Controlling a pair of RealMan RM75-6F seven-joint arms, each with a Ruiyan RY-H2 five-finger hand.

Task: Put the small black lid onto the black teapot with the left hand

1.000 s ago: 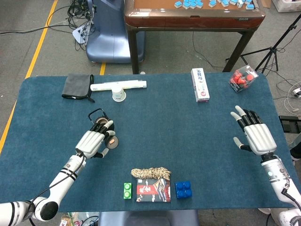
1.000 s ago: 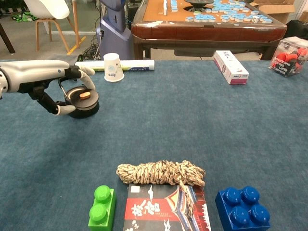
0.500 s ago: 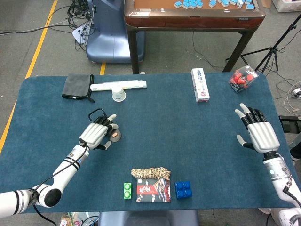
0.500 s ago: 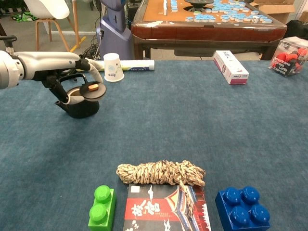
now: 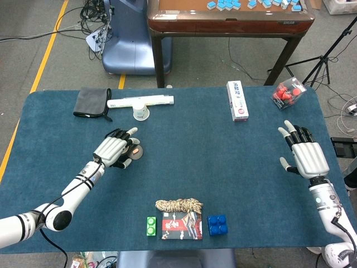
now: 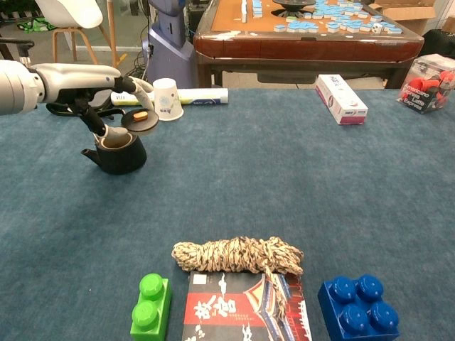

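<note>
The black teapot stands on the blue table at the left with its mouth uncovered. My left hand hovers over it and pinches the small black lid, which has an orange knob. The lid hangs tilted, above and just right of the pot's mouth, clear of it. From the head camera the left hand hides most of the teapot, and the lid shows at its right side. My right hand is held at the table's right edge, fingers spread and holding nothing; the chest view does not show it.
A white paper cup and a long white tube lie just behind the teapot. A grey cloth sits at the back left and a white box at the back right. Rope, a booklet, a green brick and a blue brick line the front edge.
The left hand has lifted the lid off the teapot's mouth and carried it away from me and to the right. The right hand has drifted slightly away from me.
</note>
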